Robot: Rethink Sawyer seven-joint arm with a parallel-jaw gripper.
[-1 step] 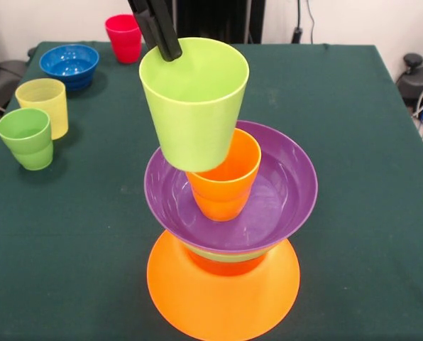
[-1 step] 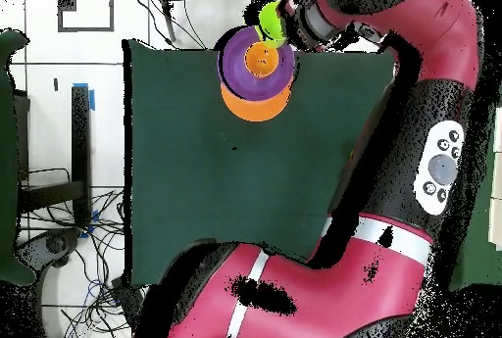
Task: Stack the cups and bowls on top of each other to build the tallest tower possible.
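tool (image 1: 167, 51) pinching lime cup (image 1: 194, 106) rim | tilted above orange cup (image 1: 226, 181) in purple bowl (image 1: 282, 192) | open cloth right

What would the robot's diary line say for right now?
gripper: shut on lime cup | above orange cup in purple bowl | tower: unfinished

Your tower (image 1: 226, 241): big orange bowl (image 1: 222, 298) upside down as base, red-orange and green bowls on it, purple bowl (image 1: 282, 192) upright on top with orange cup (image 1: 226, 186) standing inside. Lime green cup (image 1: 194, 103) sits tilted, lifted above the orange cup at its 11 o'clock. Green cup (image 1: 27, 138), pale yellow cup (image 1: 43, 105), blue bowl (image 1: 69, 65), red cup (image 1: 124, 37) stand loose at the tower's 10 o'clock.
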